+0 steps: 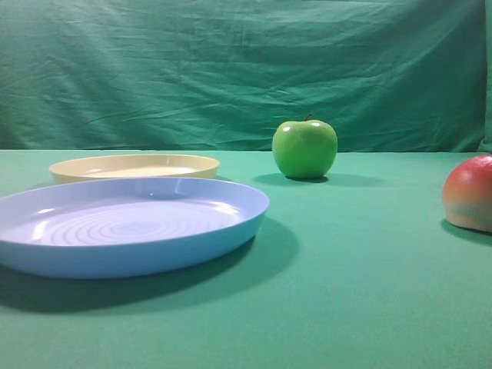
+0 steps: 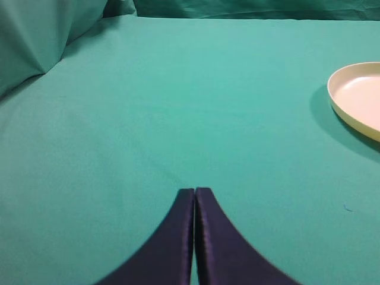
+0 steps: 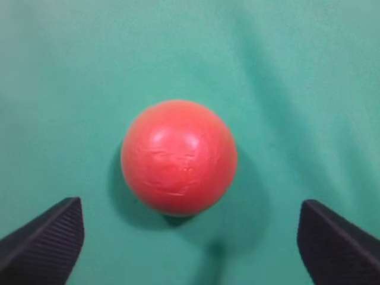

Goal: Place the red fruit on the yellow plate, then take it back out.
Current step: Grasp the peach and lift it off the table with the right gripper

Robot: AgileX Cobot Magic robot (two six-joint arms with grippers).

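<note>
The red fruit [image 1: 470, 192] rests on the green cloth at the right edge of the exterior high view, partly cut off. Seen from above in the right wrist view, the red fruit [image 3: 179, 157] lies just ahead of my right gripper [image 3: 190, 222], whose jaws stand wide apart with nothing between them. The yellow plate [image 1: 134, 166] sits empty at the back left; its rim [image 2: 356, 98] shows at the right of the left wrist view. My left gripper [image 2: 195, 191] hovers over bare cloth, its fingers pressed together on nothing.
A large light blue plate [image 1: 127, 224] lies in front of the yellow plate. A green apple [image 1: 304, 149] stands in the middle at the back. A green cloth backdrop hangs behind the table.
</note>
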